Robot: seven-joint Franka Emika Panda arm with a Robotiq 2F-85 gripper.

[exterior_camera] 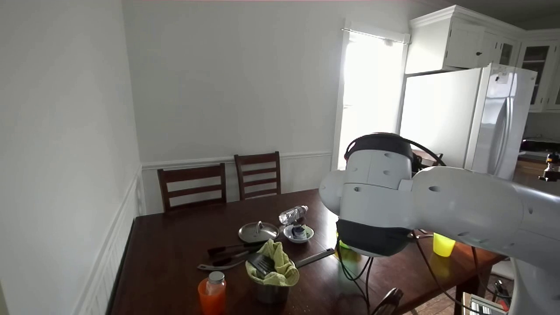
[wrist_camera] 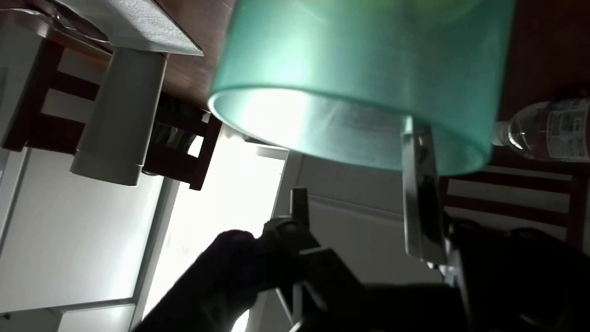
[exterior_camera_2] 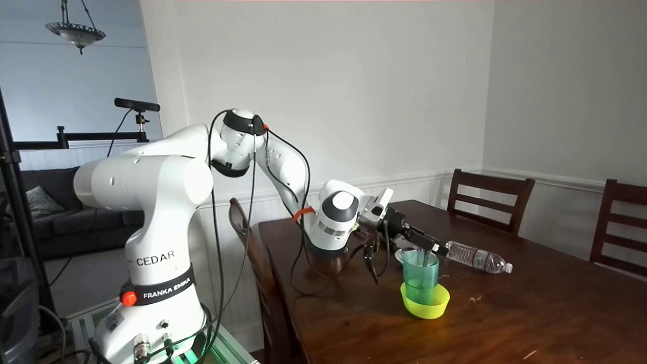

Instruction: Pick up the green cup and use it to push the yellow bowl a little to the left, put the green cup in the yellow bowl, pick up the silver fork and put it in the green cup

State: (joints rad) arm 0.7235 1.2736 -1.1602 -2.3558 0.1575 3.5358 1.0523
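Our black gripper is spread apart. Right of middle, the silver metal fork sits in the see-through green plastic cup. We guess the fork's light, stiff, slippery; pinch its flat handle.

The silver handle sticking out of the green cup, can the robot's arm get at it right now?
Probably yes: the silver handle rises above the rim of the green cup, right beside the open gripper, and nothing visible stands between them.
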